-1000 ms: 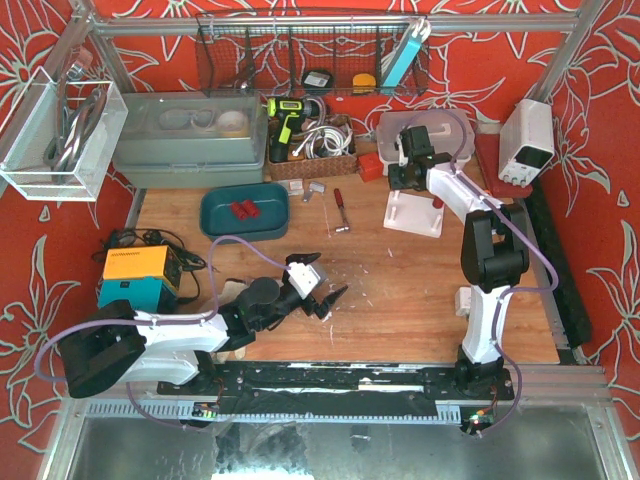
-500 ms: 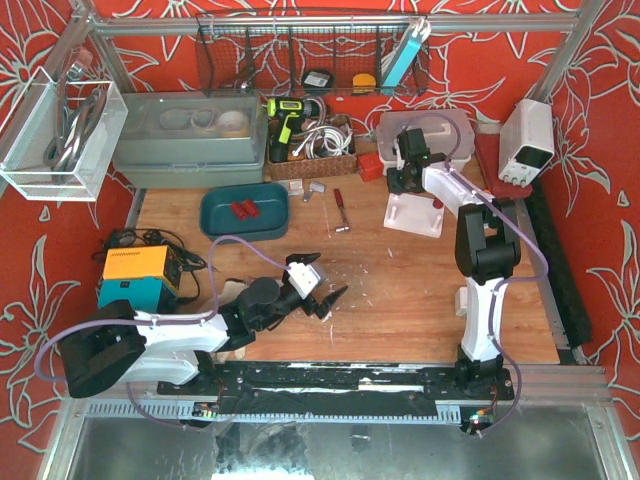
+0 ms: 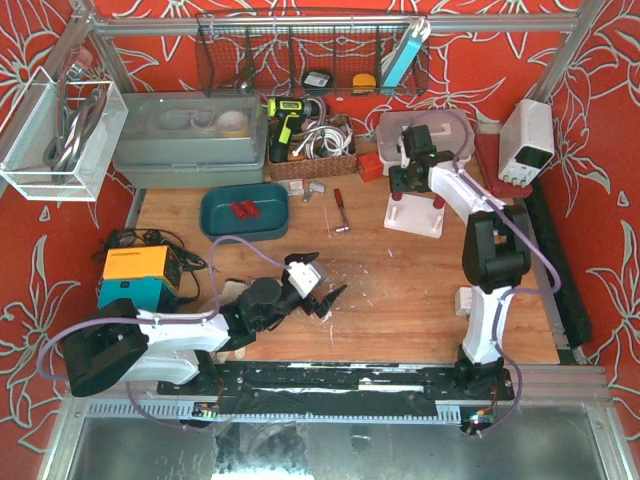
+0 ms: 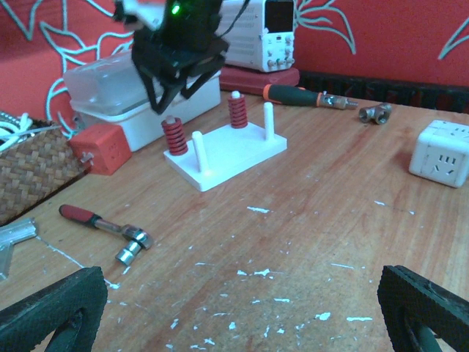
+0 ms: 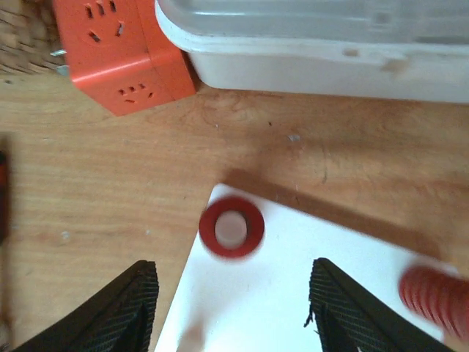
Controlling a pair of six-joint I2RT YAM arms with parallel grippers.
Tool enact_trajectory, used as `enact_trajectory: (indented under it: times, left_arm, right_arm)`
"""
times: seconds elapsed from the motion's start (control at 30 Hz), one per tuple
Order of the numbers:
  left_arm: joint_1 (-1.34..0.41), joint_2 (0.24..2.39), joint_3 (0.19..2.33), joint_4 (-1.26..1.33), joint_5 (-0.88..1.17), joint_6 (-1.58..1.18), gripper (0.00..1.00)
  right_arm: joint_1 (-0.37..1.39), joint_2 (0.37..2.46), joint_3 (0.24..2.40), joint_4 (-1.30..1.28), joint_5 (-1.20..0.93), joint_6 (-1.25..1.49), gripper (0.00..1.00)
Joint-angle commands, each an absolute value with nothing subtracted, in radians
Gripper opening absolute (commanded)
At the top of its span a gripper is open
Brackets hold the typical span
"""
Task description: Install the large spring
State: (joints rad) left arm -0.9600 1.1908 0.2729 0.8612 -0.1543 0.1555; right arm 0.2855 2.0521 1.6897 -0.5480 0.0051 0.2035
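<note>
The white peg base (image 3: 413,215) lies at the back right of the table. In the left wrist view it (image 4: 234,150) carries two red springs (image 4: 174,136) (image 4: 237,111) on pegs, with two pegs bare. My right gripper (image 3: 408,172) hovers open and empty just over the base's back left corner. In its wrist view (image 5: 234,315) one seated spring (image 5: 231,227) lies just ahead of the open fingers, and a second spring (image 5: 436,297) is at the right edge. My left gripper (image 3: 325,298) is open and empty low over mid-table, its fingertips (image 4: 51,315) at the frame's bottom corners.
A teal tray (image 3: 215,222) holding red springs stands at the back left. An orange power cube (image 3: 370,165) and a clear plastic box (image 3: 440,128) flank the base. A red-handled ratchet (image 3: 340,210), a white power cube (image 3: 463,300) and a bench supply (image 3: 527,140) are nearby.
My right gripper has shifted slightly back and forth over the base's back corner. The left arm has not moved.
</note>
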Motion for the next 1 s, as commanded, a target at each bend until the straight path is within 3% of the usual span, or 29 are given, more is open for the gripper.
enact_trajectory:
  times: [0.0, 0.1, 0.23, 0.3, 0.57, 0.97]
  left_arm:
    - [-0.956, 1.179, 0.298, 0.872, -0.23, 0.133, 1.0]
    - [-0.956, 1.152, 0.323, 0.781, -0.329, 0.102, 1.0]
    - [-0.949, 1.128, 0.318, 0.764, -0.517, 0.074, 1.0]
    - [-0.924, 1.114, 0.365, 0.665, -0.587, 0.011, 1.0]
    - [-0.664, 1.071, 0.61, 0.209, -0.485, -0.192, 1.0]
    - [-0.235, 1.242, 0.67, 0.097, -0.254, -0.494, 0.67]
  right_arm:
    - [0.287, 1.845, 1.567, -0.59, -0.027, 0.258, 0.61]
    - [0.302, 1.696, 1.398, -0.537, -0.111, 0.332, 0.65]
    - [0.384, 1.5, 1.195, -0.474, -0.184, 0.359, 0.84]
    - [0.454, 1.432, 1.145, -0.502, -0.124, 0.34, 0.87]
    - [0.667, 1.205, 0.941, -0.442, -0.01, 0.316, 0.99]
    - [0.702, 1.05, 0.754, -0.284, 0.059, 0.323, 0.99]
